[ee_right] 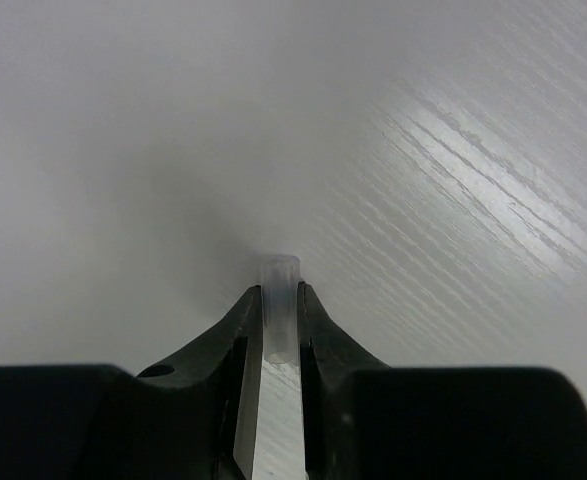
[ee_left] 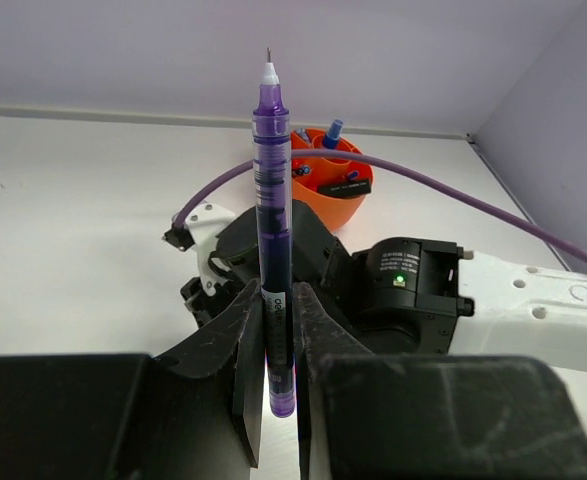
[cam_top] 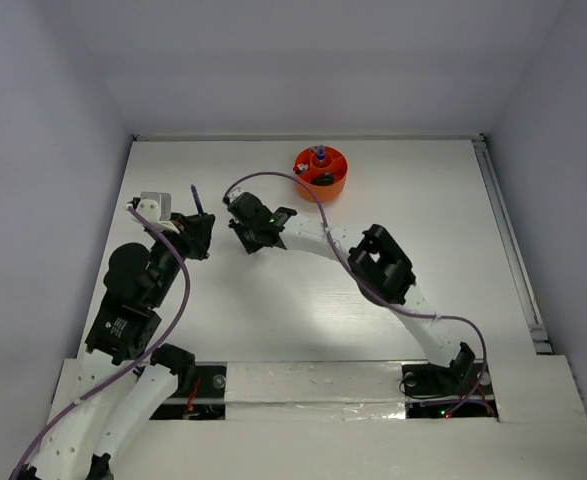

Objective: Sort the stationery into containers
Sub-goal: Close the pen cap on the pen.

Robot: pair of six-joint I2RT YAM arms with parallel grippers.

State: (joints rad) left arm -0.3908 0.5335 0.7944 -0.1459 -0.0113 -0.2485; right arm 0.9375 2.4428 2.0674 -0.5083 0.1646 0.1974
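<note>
My left gripper (ee_left: pixel 278 335) is shut on a dark violet-blue pen (ee_left: pixel 272 200), which stands upright with its bare white tip on top; the pen also shows in the top view (cam_top: pixel 196 198) above the gripper (cam_top: pixel 197 226). My right gripper (ee_right: pixel 279 296) is shut on a small clear tube-shaped cap (ee_right: pixel 279 285), held close over the white table. In the top view the right gripper (cam_top: pixel 243 240) is just right of the left one. The round orange tub (cam_top: pixel 320 175) stands at the back centre with several pens inside, and shows behind the pen in the left wrist view (ee_left: pixel 335 190).
A purple cable (cam_top: pixel 273 178) arcs from the right wrist past the tub. The right arm (cam_top: pixel 383 265) stretches diagonally across the middle of the white table (cam_top: pixel 423 200). Grey walls close in the table at the back and sides.
</note>
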